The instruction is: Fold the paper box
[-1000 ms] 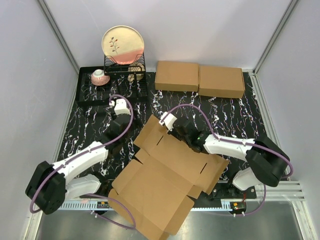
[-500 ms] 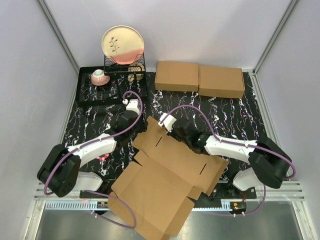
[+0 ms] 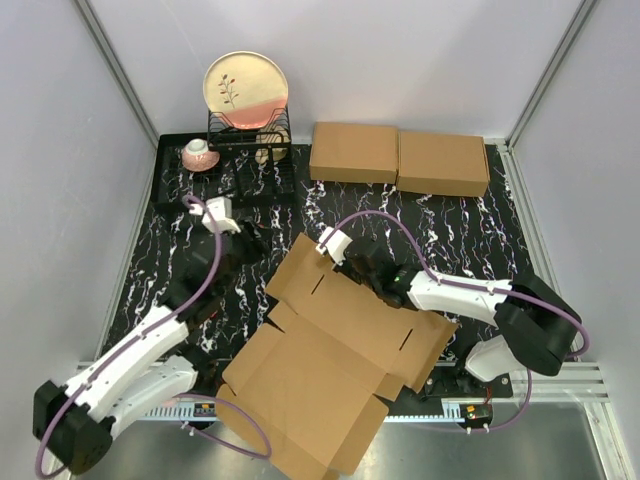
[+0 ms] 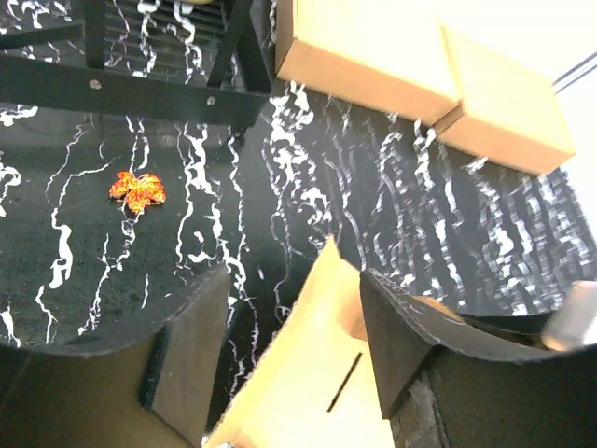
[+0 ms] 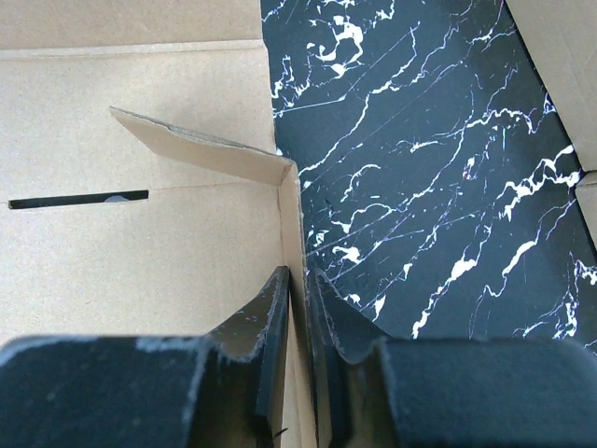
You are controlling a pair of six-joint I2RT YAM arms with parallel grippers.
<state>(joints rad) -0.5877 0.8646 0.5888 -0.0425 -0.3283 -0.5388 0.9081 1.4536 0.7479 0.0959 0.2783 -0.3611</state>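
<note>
One paper box (image 5: 140,233) edge stands clamped in right gripper (image 5: 299,289).

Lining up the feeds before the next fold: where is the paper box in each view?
Top external: paper box, lower centre.
Left wrist: bottom centre, one flap.
Right wrist: left half, edge pinched by right hand.
Shared landmark: the flap's slot.
</note>
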